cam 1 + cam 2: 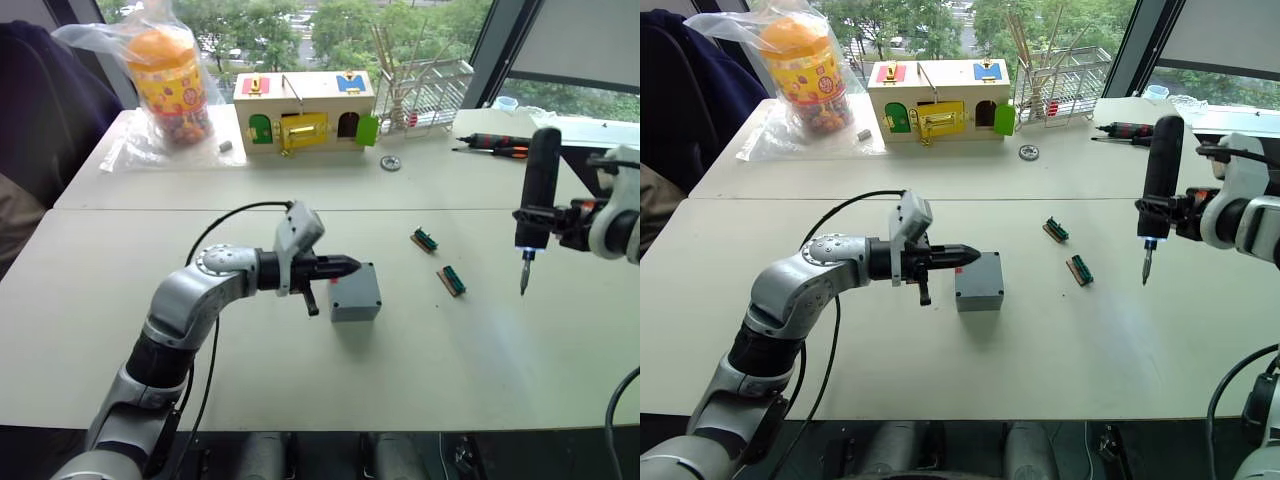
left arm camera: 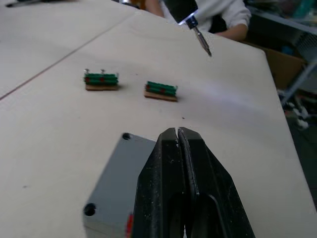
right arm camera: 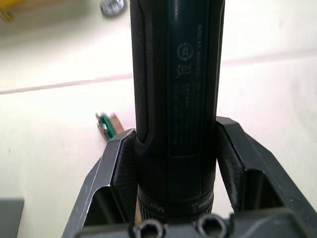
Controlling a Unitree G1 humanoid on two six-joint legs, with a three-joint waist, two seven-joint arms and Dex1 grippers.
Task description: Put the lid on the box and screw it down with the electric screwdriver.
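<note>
Left claw (image 1: pixel 345 266): fingers pressed together, tips held in the air above the box (image 1: pixel 355 293), holding nothing. Box: grey, with the lid (image 2: pixel 116 183) on top of it, corner screw holes visible in the left wrist view; it stands near the middle of the desk (image 1: pixel 300 370), left of two small green-and-brown connector blocks (image 1: pixel 424 239) (image 1: pixel 453 280).

Right claw (image 3: pixel 173 168): clamped on the electric screwdriver (image 1: pixel 538 190), one finger on each side of the dark barrel. Screwdriver: held upright, bit (image 1: pixel 524 273) pointing down, raised above the desk, well apart from the box on its right.

Far side of desk: wooden box with coloured doors (image 1: pixel 303 112), bagged orange jar (image 1: pixel 168 85), wire rack (image 1: pixel 430 90), small round metal part (image 1: pixel 390 163), black-and-orange hand screwdriver (image 1: pixel 492 143).
</note>
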